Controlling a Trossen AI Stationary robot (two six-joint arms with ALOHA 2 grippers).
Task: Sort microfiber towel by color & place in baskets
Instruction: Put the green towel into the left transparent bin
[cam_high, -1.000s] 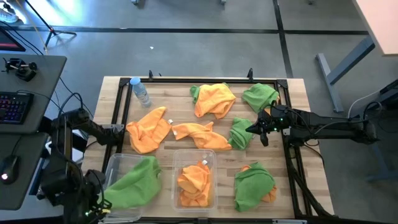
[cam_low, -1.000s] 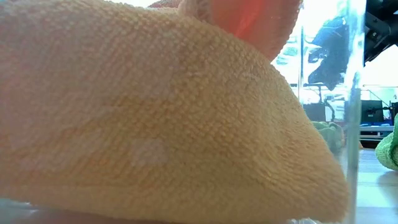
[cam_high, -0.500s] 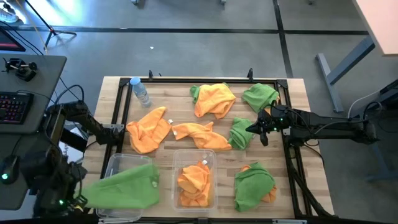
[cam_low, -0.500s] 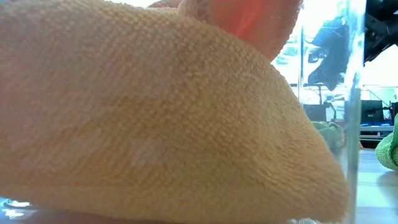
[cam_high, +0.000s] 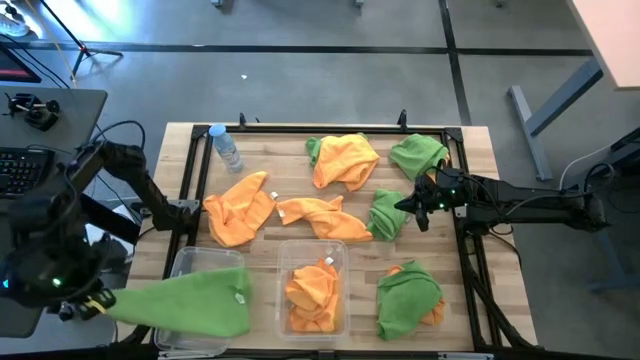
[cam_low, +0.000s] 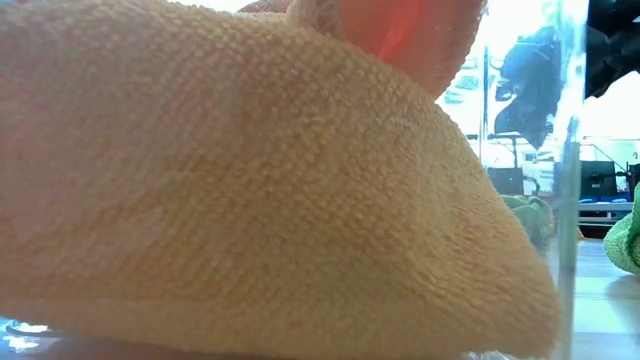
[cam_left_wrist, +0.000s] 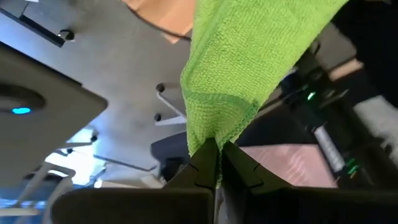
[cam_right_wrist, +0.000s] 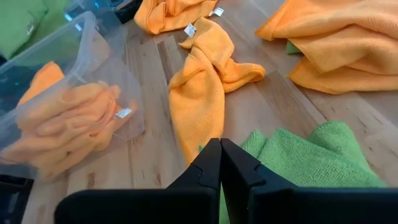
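My left gripper (cam_left_wrist: 214, 163), off the table's left edge, pinches one corner of a green towel (cam_high: 185, 300) that stretches rightward over the left basket (cam_high: 186, 264).

From table height, an orange towel (cam_low: 250, 180) pressed against a clear basket wall (cam_low: 570, 200) is filling nearly the whole picture and hiding most of the bench behind it. From above, the left basket (cam_high: 190, 268) is lying mostly under the stretched green towel (cam_high: 185, 300), and the left pincer (cam_high: 88, 305) gripping that cloth is visible at the cloth's left end. At the near right, an orange cloth (cam_high: 432, 312) is peeking out from under a green towel (cam_high: 405, 298), most of it covered.
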